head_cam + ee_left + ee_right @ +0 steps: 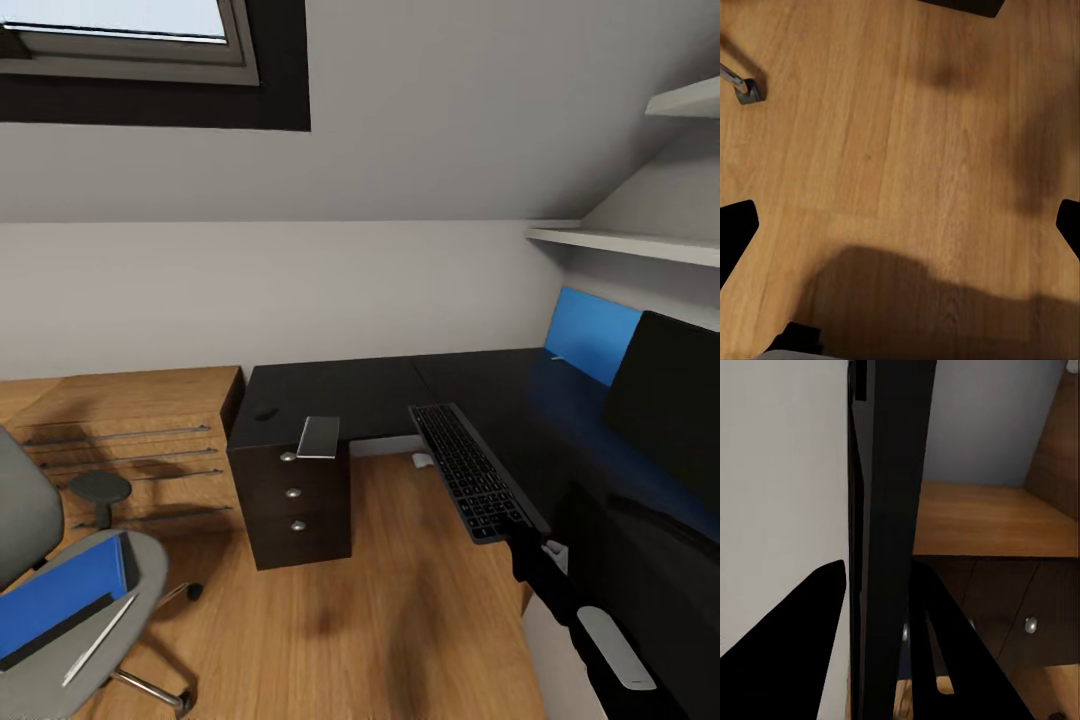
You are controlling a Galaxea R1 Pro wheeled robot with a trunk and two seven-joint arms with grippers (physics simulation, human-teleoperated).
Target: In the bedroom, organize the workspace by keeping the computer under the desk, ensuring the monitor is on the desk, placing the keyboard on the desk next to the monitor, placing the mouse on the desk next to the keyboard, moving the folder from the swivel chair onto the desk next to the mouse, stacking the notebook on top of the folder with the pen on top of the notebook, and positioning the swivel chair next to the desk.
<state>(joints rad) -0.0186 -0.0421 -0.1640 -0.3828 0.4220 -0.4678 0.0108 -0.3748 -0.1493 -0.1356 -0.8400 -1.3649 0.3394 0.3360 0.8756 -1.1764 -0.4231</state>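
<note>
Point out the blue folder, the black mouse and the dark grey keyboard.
Flat bright blue folder [60, 598], head view, middle of its cover, on the chair seat.
Small rounded black mouse [265, 413], head view, its top.
Long slim dark grey keyboard [472, 470], head view, centre of the key field.

Glossy black desk [370, 385], drawer unit with round silver knobs. Dark grey keyboard [472, 470], black keys. Black monitor [665, 395]. Small black mouse [265, 413]. Bright blue folder [60, 597] with dark spine on grey chair [30, 520]; pale silver-white pen [98, 640]. Light wood-grain floor [400, 620]. Blue wall panel [592, 332]. Pale grey walls.
</note>
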